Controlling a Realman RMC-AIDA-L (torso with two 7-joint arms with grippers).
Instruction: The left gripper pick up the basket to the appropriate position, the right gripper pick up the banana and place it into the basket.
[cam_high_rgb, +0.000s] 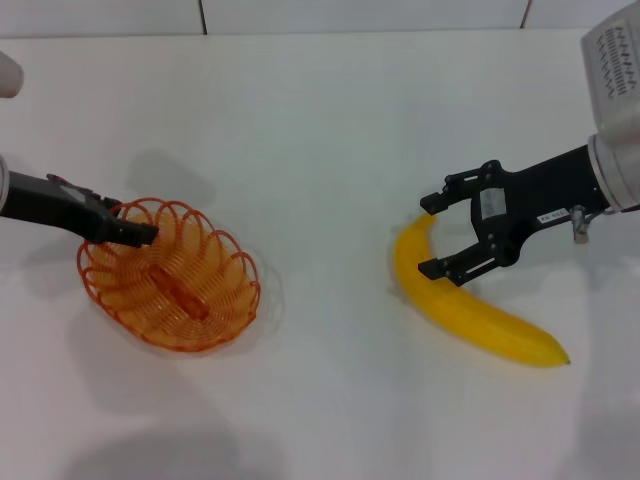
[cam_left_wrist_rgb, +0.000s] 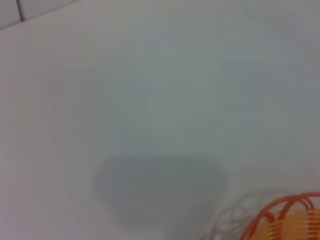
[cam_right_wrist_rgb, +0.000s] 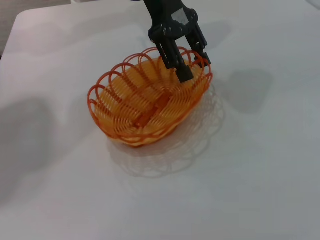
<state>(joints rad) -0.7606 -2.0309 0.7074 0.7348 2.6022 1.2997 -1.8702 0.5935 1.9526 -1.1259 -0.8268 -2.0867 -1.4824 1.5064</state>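
The orange wire basket (cam_high_rgb: 215, 285) sits on the white table at the left. My left gripper (cam_high_rgb: 138, 233) reaches in from the left and is open astride the basket's far-left rim. The right wrist view shows this too: the left gripper (cam_right_wrist_rgb: 195, 69) has one finger inside and one outside the rim of the basket (cam_right_wrist_rgb: 130, 107). A bit of the basket's rim (cam_left_wrist_rgb: 280, 212) shows in the left wrist view. The yellow banana (cam_high_rgb: 470, 310) lies on the table at the right. My right gripper (cam_high_rgb: 430, 237) is open, its fingers on either side of the banana's upper end.
The white table (cam_high_rgb: 320, 130) stretches between the basket and the banana. A wall with tile seams runs along the table's far edge. A white-grey arm housing (cam_high_rgb: 615, 60) stands at the upper right.
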